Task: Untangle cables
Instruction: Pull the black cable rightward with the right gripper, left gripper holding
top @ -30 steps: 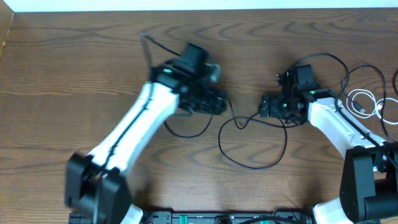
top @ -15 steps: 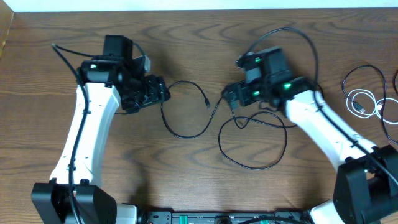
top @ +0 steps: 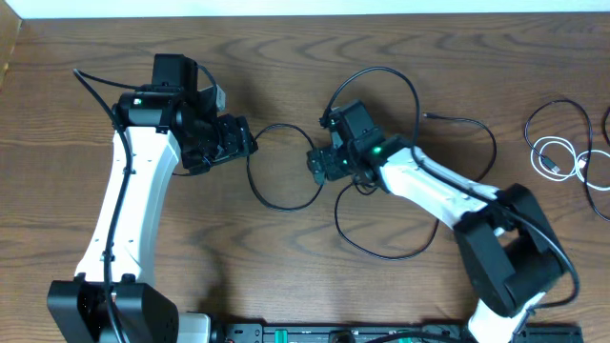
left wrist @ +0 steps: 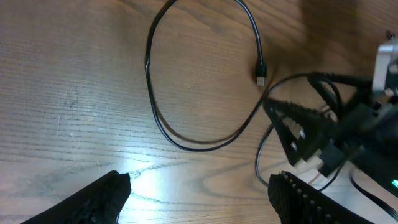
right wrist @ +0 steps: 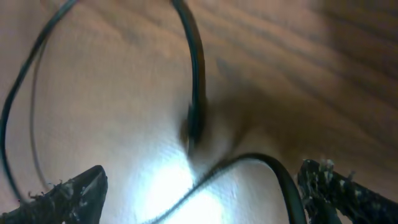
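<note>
High above the wooden tabletop (top: 95,57), left of centre: the left gripper (top: 248,141), pointing toward the middle, fingers (left wrist: 109,193) spread wide with nothing between them. Below its tips, a thin black cable (top: 270,200) bent into an open loop, lying flat on the wood and ending in a small USB plug (left wrist: 261,77).

At the loop's far side, close to the tabletop's centre — the right gripper (top: 316,164), low over the plug end, fingertips (right wrist: 71,190) likewise far apart. Between them in the right wrist view, blurred black cable strands on the wood, not clamped; cannot tell whether they touch the fingers.

Below and right of that gripper, toward the edge on the arms' side, the same black cable (top: 381,255) curled in a larger loop, with strands crossing just under the right arm's wrist.

Well apart, by the right edge — a coiled white cable (top: 551,157) and another black cable (top: 553,105) arching around it, partly cut off at the edge of the view.
</note>
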Controlling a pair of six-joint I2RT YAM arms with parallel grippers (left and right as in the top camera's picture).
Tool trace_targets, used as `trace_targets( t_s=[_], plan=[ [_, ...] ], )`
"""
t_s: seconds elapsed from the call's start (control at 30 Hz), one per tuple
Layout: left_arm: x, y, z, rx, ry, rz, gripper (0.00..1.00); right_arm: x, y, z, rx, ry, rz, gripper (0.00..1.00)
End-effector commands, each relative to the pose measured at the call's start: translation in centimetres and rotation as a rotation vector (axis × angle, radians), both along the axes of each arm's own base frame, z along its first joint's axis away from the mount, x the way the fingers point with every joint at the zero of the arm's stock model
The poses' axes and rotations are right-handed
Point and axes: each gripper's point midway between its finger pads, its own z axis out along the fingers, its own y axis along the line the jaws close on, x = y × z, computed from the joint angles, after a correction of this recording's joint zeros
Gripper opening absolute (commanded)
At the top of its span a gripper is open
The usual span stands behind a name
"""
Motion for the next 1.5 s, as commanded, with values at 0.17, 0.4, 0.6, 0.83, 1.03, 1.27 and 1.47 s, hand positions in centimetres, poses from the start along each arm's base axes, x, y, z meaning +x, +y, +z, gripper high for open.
trace_targets(
  t_s=[0.17,0.4,0.6,0.83,1.03,1.27,1.47],
  plan=[
    [-0.4,0.3,-0.2,0.01,0.019,0.007,0.77,1.5,2.6,-0.5,0.032,-0.085,-0.071,0.9],
    [-0.5,0.3,-0.2,0.01,0.023,0.007,0.77,0.7,2.7,-4.6,-0.006,-0.015,-0.112,0.89],
    [-0.5,0.3,-0.2,0.01,0.023,0.007,0.77,1.0,2.9,-4.5,0.006,-0.029,-0.113,0.83],
    [-0.5,0.3,-0.2,0.01,0.023,0.007,0.77,1.0,2.7,-4.7,-0.005,-0.025,-0.118,0.45],
    [-0.5,0.3,-0.2,0.01,0.023,0.007,0.77,0.5,2.1,-5.2,-0.034,-0.001,-0.121,0.25],
    [-0.5,0.3,-0.2,0.01,0.024,0.007,0.77,0.3,1.1,-5.5,-0.077,0.006,-0.139,0.08],
    [-0.6,0.3,-0.2,0.01,0.026,0.007,0.77,1.4,0.1,-2.7,-0.05,-0.025,-0.17,0.01]
  ],
)
